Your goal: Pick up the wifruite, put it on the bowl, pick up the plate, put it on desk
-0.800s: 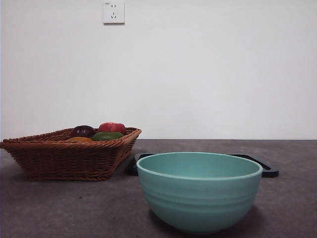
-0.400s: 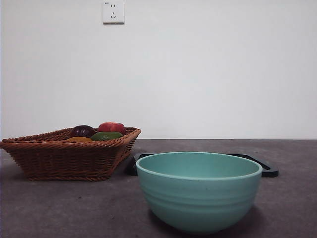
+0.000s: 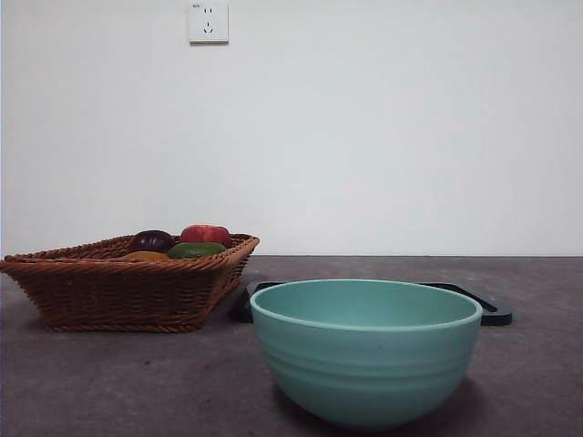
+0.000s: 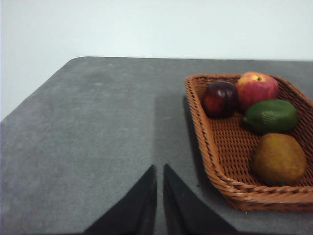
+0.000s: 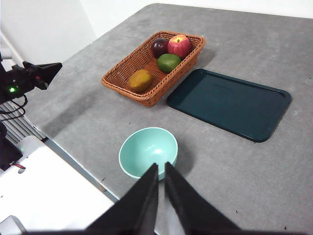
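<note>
The wifruite (image 4: 279,159) is a dull orange-brown fruit lying in the wicker basket (image 4: 215,161), at the basket end nearest the front. Only its top (image 3: 146,257) peeks over the rim in the front view; from the right wrist it (image 5: 140,80) shows whole. The pale teal bowl (image 3: 366,350) stands empty on the grey desk (image 3: 137,382), near the front edge (image 5: 148,149). My left gripper (image 4: 160,167) hovers shut over bare desk beside the basket. High above the bowl, my right gripper (image 5: 161,165) is shut and holds nothing. No plate shows in any view.
A red fruit (image 4: 257,88), a dark purple fruit (image 4: 220,98) and a green fruit (image 4: 270,116) share the basket (image 5: 154,66). A flat dark tray (image 5: 229,103) lies beside the basket, behind the bowl (image 3: 492,314). The left arm (image 5: 41,73) shows beyond the desk edge.
</note>
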`<state>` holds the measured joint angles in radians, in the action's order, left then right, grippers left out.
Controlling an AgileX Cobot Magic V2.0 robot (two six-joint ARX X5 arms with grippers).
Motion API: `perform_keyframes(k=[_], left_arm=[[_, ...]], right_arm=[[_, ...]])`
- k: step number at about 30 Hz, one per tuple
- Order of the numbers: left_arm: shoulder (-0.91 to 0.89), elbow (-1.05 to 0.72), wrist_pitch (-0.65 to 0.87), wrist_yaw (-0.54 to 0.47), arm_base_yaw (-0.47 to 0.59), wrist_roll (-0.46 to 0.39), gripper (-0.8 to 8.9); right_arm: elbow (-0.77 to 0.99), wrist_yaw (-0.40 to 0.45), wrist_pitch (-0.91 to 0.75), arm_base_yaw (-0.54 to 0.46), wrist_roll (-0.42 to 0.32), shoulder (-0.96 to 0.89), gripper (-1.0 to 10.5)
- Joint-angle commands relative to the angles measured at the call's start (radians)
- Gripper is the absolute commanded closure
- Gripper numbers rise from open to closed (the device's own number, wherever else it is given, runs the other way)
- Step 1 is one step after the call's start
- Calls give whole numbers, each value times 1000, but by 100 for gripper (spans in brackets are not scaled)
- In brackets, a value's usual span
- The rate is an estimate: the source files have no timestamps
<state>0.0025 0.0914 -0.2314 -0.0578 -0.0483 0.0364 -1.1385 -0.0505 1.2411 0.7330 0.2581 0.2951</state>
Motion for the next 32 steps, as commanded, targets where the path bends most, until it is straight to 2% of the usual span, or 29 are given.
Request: perform_keyframes(k=[1,9,18,32], left_arm=[[1,-31,21,-5,12,72,794],[1,-79,42,-3,26,77,794],[1,-80,41,-2,27,31,794],[1,-80,45,-2,27,35,794]], right_arm=[[-18,0,-14,10,-9,1,931],[-18,0,-14,10,-9,1,931],[-19,0,-14,10,-9,1,931],[-19,0,-14,10,-9,1,931]])
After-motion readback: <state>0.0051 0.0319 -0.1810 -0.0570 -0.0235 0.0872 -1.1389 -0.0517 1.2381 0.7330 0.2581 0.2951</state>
